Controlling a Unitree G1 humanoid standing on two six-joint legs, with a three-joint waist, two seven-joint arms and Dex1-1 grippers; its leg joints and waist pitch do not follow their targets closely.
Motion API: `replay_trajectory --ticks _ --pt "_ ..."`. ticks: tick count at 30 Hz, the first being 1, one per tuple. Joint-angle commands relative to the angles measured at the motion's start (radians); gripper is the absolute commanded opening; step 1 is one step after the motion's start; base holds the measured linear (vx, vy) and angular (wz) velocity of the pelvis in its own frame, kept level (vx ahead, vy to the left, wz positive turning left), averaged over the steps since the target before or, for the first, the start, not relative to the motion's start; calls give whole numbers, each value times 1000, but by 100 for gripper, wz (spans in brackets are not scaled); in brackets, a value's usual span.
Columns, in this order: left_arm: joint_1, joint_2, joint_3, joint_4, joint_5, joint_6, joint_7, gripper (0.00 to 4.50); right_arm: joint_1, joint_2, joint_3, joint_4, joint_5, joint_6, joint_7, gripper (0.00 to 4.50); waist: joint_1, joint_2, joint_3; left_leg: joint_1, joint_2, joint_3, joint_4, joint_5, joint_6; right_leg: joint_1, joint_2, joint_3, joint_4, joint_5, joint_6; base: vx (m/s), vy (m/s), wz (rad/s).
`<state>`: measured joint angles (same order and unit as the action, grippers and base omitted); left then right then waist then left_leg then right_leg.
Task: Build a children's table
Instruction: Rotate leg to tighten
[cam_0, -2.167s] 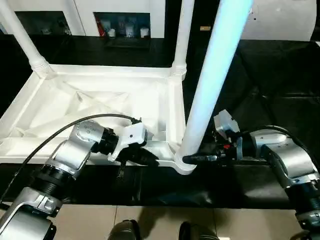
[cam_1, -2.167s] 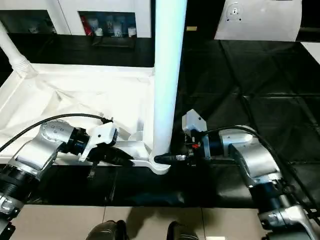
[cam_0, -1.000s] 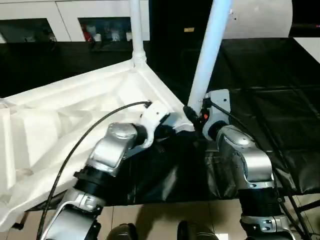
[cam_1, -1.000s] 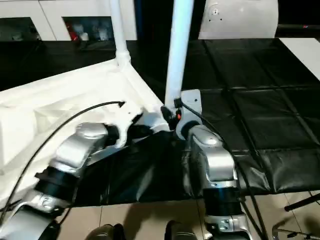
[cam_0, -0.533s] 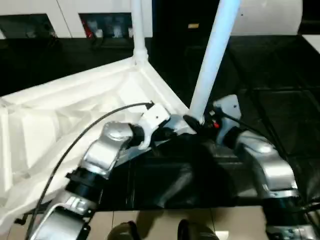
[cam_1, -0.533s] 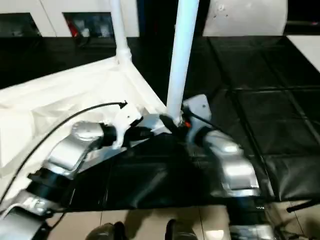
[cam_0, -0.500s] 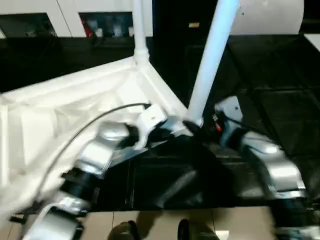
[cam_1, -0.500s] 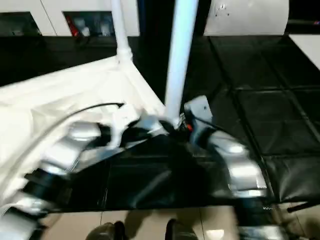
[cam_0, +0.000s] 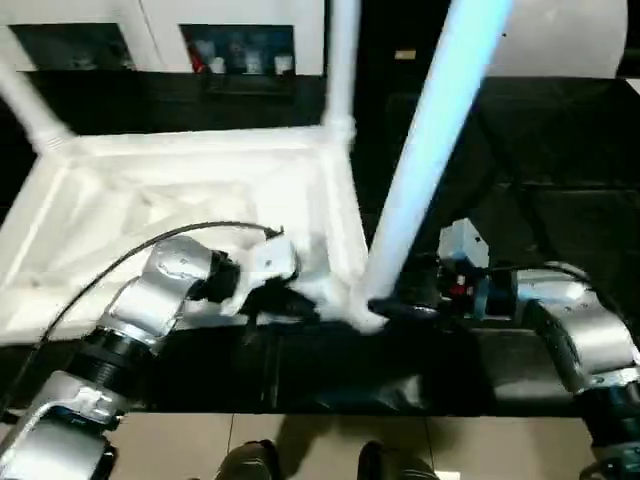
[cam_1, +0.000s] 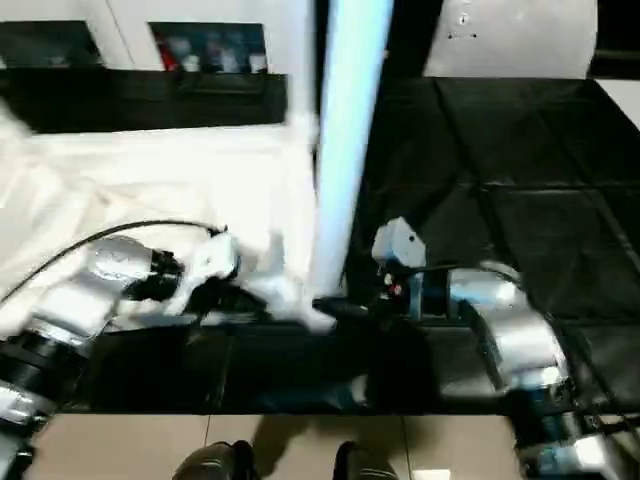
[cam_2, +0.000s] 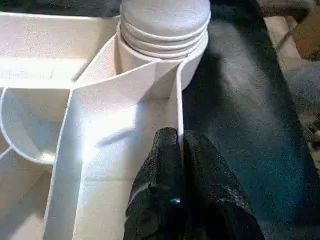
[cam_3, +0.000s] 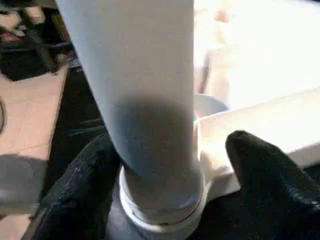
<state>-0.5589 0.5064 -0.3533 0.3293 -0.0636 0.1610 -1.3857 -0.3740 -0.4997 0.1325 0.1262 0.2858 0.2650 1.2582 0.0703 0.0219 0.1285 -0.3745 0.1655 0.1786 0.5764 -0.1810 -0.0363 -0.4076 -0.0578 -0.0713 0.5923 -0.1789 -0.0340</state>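
The children's table lies upside down, its ribbed white top (cam_0: 150, 190) on black matting. Two legs stand in the far corners (cam_0: 340, 70) (cam_0: 30, 105). A third, long leg (cam_0: 430, 170) rises from the near right corner socket (cam_2: 165, 50). My left gripper (cam_0: 295, 300) is shut on the top's rim wall just beside that socket, its fingertips (cam_2: 167, 142) pinching the thin edge. My right gripper (cam_0: 385, 305) straddles the base of the near leg (cam_3: 150, 100), open, with one finger (cam_3: 260, 165) standing clear of the leg.
A white cabinet with glass-fronted compartments (cam_0: 240, 45) stands behind the table. Black quilted matting (cam_0: 540, 200) spreads to the right. Pale floor tiles (cam_0: 300, 445) run along the front edge. A large white panel (cam_0: 560, 40) sits at the back right.
The table has swung round. Both grippers stay at the near right corner. My right forearm still reaches in from the lower right.
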Motion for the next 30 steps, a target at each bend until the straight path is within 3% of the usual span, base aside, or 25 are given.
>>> replay_trajectory --ticks 1,6,7,8,14,18,23,26,29,30 --pt "-6 2 -45 -7 2 -21 -62 0 -10 -10 4 7 12 9 17 328 -2 -7 -74 13 72 -20 -56 -109 124 58 -99 61 -61 -167 -266 0 0 0" --pt "-20 10 -49 17 15 -57 -81 0 -32 -15 31 32 20 17 79 284 0 -8 -74 15 72 -21 -57 -141 95 55 -98 62 -67 -235 -245 0 0 0" --pt "-21 10 -49 17 15 -58 -81 0 -33 -16 32 32 21 18 80 272 0 -17 -76 14 71 -22 -57 -132 96 57 -99 61 -64 -240 -242 0 0 0" --pt "-22 10 -49 20 14 -60 -83 0 -34 -18 37 32 27 24 87 272 1 -14 -76 14 71 -21 -56 -131 97 56 -99 62 -65 -244 -240 0 0 0" --pt "-20 9 -52 19 7 -64 -90 0 -34 -21 53 25 34 43 112 222 9 -12 -82 14 73 -20 -52 -91 112 55 -98 62 -56 -171 -251 0 0 0" --pt "-19 7 -52 21 4 -66 -93 0 -33 -18 64 29 39 49 121 201 11 -13 -82 13 71 -20 -52 -96 109 57 -99 61 -57 -182 -250 0 0 0" --pt "-8 -20 -21 -9 -24 15 -36 0 14 -17 64 -60 95 149 114 196 14 -8 -81 15 73 -20 -53 -95 107 56 -96 61 -56 -173 -253 0 0 0" --pt "-2 -46 -11 -34 -19 55 27 0 43 -2 64 -113 100 185 65 196 17 -12 -81 14 74 -21 -53 -97 105 56 -98 62 -57 -177 -252 0 0 0" --pt "-2 -105 4 -71 9 165 165 0 75 70 79 -163 26 213 -115 196 15 -9 -74 18 76 -21 -58 -126 86 49 -97 64 -65 -227 -242 0 0 0" --pt "-5 -136 17 -84 4 215 215 0 80 107 81 -169 -5 234 -195 196 9 -11 -65 16 73 -22 -61 -161 62 49 -98 63 -71 -299 -227 0 0 0"
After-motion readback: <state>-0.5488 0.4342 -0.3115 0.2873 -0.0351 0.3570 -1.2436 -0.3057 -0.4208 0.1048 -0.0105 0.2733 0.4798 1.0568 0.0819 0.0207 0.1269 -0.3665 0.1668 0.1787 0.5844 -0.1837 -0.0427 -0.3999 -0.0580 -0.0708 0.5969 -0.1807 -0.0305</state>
